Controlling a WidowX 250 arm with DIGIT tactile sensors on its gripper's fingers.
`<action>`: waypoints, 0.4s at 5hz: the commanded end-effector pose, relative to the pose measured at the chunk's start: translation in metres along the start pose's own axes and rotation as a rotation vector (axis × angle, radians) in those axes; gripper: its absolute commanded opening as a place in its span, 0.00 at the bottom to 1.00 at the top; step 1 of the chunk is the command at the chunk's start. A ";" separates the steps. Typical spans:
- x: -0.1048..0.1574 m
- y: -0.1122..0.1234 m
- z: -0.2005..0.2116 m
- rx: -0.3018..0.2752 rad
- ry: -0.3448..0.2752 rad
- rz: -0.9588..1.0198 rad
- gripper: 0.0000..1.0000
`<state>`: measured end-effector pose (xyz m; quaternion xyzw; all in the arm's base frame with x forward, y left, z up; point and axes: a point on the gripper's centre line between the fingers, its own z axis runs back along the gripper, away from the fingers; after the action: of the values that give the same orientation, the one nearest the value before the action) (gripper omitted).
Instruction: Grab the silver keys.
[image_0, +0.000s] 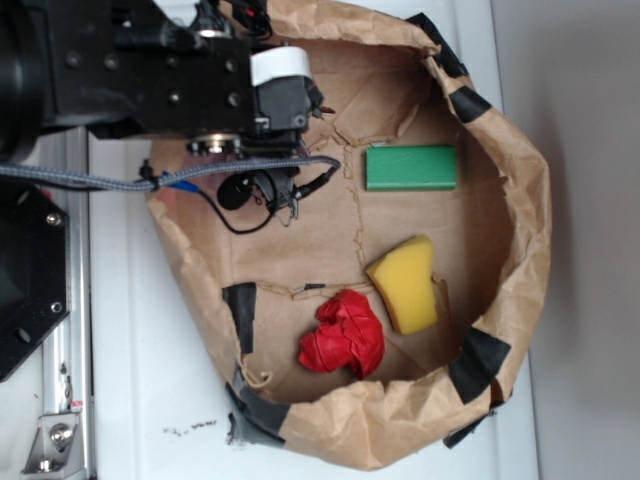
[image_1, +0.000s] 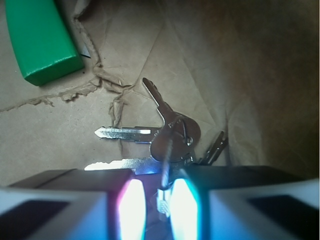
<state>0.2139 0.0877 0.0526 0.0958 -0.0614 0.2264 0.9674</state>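
Observation:
The silver keys (image_1: 170, 137) fan out from one ring over the brown paper floor in the wrist view. Their ring wire runs down into the narrow gap between my two fingers. My gripper (image_1: 159, 200) is closed tight around that ring, with its pads (image_1: 131, 205) glowing bright on either side. In the exterior view the gripper (image_0: 283, 195) hangs low inside the paper bowl at its left side. There the keys (image_0: 294, 207) can't be made out at the fingertips.
A green block (image_0: 411, 167) lies at the back of the brown paper bowl (image_0: 520, 220), a yellow sponge (image_0: 405, 283) and a crumpled red cloth (image_0: 343, 334) nearer its front wall. A grey cable (image_0: 200, 172) crosses below the arm. The green block (image_1: 42, 40) is at the wrist view's upper left.

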 end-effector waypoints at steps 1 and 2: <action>0.009 0.011 0.009 -0.002 -0.054 0.004 1.00; 0.010 0.011 0.006 0.004 -0.061 0.003 1.00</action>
<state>0.2170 0.0876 0.0521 0.1022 -0.0741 0.2194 0.9674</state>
